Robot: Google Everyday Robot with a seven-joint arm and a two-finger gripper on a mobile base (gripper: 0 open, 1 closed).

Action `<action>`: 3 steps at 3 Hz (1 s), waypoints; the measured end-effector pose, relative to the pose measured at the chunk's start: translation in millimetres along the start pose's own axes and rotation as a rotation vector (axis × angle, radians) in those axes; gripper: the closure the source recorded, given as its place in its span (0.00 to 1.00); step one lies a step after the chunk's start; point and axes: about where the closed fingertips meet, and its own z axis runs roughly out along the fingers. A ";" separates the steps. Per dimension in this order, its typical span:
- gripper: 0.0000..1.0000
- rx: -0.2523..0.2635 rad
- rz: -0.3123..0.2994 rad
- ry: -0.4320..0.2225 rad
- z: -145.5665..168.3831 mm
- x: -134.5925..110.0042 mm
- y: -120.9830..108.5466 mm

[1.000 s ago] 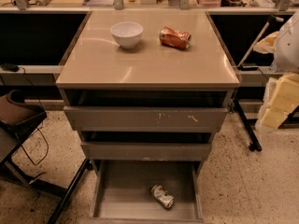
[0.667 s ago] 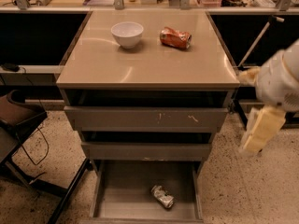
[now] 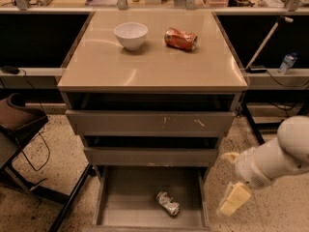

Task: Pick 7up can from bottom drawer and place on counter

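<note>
On your counter point(image 3: 101, 69) sit a white bowl point(image 3: 130, 34) and a dented orange-red can point(image 3: 180, 38). Below, the 7up can point(image 3: 167, 203) lies on its side in the open bottom drawer point(image 3: 128, 207). Your gripper point(image 3: 234, 199) hangs just outside the drawer's right wall, open and empty.

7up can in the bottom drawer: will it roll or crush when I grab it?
The 7up can lies on its side on the flat floor of the bottom drawer, so a nudge may roll it. It looks dented, so probably empty, light and easily crushed. The gripper hangs outside the drawer's right wall.
</note>
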 end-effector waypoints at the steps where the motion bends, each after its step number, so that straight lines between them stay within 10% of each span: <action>1: 0.00 -0.021 0.112 -0.022 84.0 51.8 -10.1; 3: 0.00 -0.022 0.235 -0.027 165.9 102.6 -26.0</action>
